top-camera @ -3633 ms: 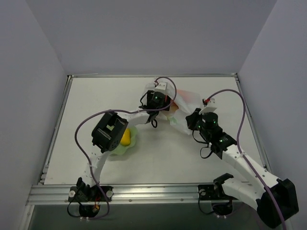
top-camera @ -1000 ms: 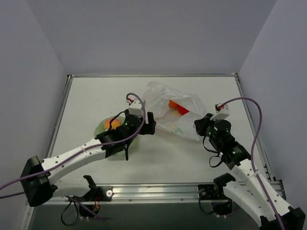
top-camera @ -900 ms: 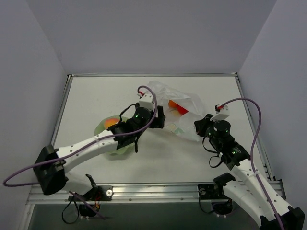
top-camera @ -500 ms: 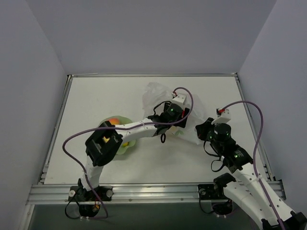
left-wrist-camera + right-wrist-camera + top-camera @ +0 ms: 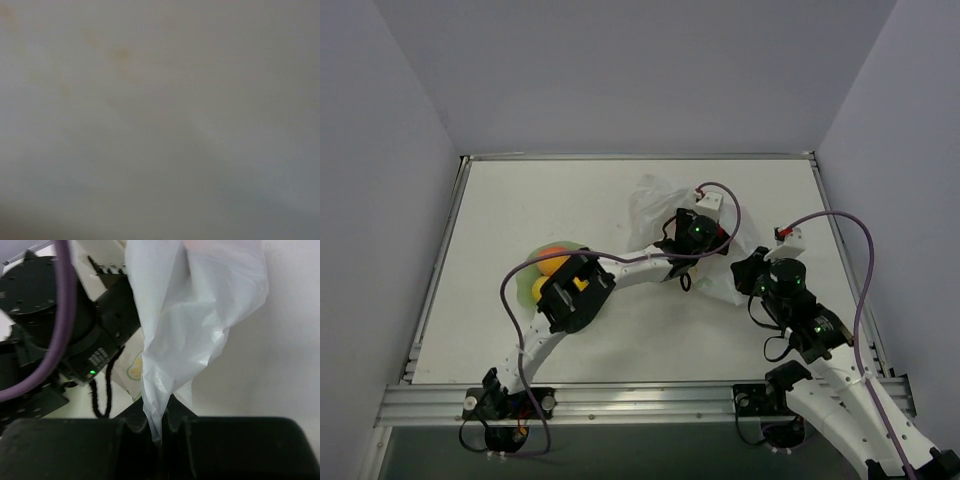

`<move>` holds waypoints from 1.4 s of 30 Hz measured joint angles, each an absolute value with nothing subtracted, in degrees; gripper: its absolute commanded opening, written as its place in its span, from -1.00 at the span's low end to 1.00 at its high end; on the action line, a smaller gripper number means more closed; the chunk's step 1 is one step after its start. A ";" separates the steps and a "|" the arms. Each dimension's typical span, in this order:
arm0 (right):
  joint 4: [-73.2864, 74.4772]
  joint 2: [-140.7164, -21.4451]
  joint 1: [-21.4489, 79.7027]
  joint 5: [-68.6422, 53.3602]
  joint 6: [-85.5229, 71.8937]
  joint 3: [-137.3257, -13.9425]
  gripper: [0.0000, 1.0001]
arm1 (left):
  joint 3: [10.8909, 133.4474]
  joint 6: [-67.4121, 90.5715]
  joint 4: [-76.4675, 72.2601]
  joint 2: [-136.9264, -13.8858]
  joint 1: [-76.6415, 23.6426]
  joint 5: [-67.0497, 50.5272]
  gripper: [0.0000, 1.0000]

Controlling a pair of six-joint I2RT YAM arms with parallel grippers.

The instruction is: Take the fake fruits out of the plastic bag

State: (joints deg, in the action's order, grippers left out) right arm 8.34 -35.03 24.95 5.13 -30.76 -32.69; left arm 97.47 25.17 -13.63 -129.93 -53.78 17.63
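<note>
Bag [image 5: 200, 315]: your right gripper [image 5: 159, 431] is clamped on its edge.
Left gripper [image 5: 704, 236]: reaching inside; jaws hidden, cannot tell.
Next: grip a fruit, lift out.

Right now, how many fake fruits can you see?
3: an orange one at the green bowl's far side, a yellow one at its left, another yellow one glimpsed through the left arm. Others may hide under that arm or inside the plastic bag.

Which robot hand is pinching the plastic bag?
The right gripper: its jaws are shut on a fold of the plastic bag. The left arm only reaches to the bag, and its fingers are hidden.
</note>
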 measured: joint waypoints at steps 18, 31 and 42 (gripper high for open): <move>4.78 -36.67 25.41 2.90 -30.37 -32.67 -1.00 | 97.80 26.85 -21.93 -136.40 -53.60 13.45 -0.19; -3.81 -47.42 25.56 10.90 -30.33 -32.60 -1.00 | 77.58 27.70 -23.42 -108.73 -53.49 3.03 -0.54; -10.13 -53.54 25.36 13.08 -28.95 -34.35 -1.00 | 53.60 29.21 -14.50 -79.79 -53.45 0.05 -0.59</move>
